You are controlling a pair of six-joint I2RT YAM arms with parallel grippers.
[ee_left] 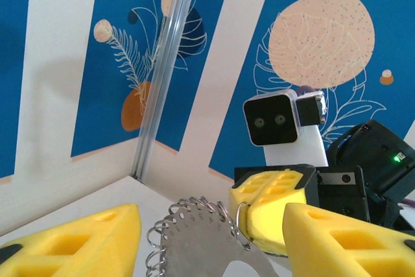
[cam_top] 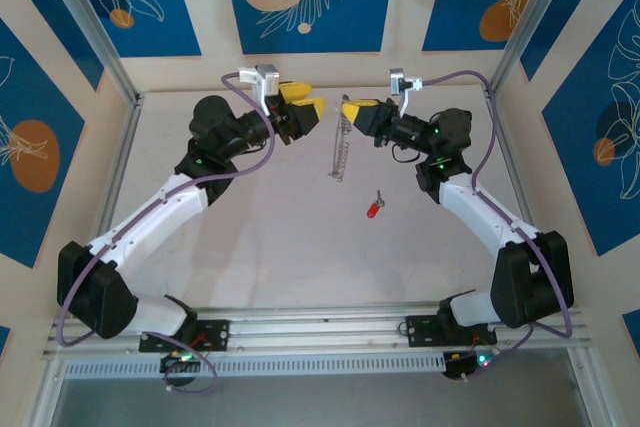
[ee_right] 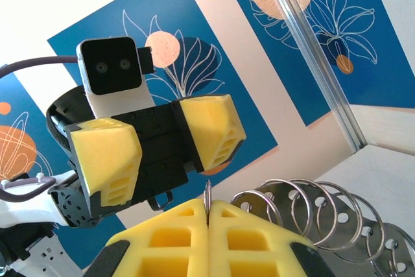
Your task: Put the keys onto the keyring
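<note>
Right gripper point(cam_top: 347, 107) pinches the hanging keyring point(cam_top: 340, 152), left gripper point(cam_top: 316, 103) spread beside it, key point(cam_top: 375, 208) lying apart

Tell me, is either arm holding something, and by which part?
The right fingers are pinched shut on one end ring of the keyring, which hangs below them. The left fingers stand open, holding nothing.

Blue wall panels with white leaf drawings and peach circles point(cam_top: 345, 17) line the upper frame. A silver aluminium post point(cam_top: 88, 25) slants at upper left. A pale grey tabletop point(cam_top: 270, 247) spreads across the centre.
</note>
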